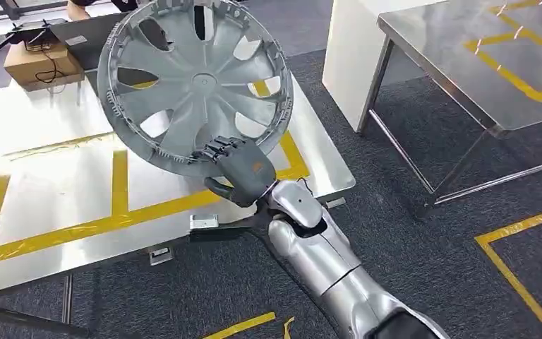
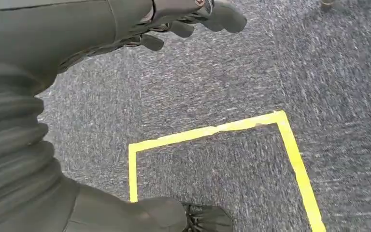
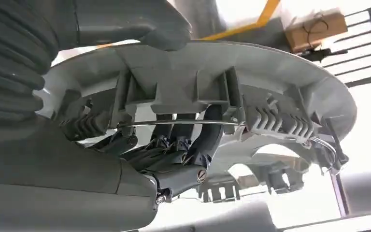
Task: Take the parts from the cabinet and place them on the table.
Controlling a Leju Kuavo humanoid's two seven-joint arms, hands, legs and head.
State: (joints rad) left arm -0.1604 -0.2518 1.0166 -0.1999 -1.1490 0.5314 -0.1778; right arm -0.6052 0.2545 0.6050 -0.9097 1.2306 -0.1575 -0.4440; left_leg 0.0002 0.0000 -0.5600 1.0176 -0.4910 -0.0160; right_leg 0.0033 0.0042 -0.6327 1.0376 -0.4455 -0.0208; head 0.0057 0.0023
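A large grey wheel cover with spoke-shaped openings is held tilted above the shiny metal table. My right hand grips its near lower rim, fingers hooked over the edge. In the right wrist view the fingers curl behind the ribbed rim of the wheel cover, with the thumb on the outer face. My left hand hangs over the carpet with its fingers loosely spread and nothing in it.
The table carries yellow tape lines and a cardboard box with cables at its far left. A second metal table stands at the right, past a white pillar. Grey carpet with yellow tape lies below.
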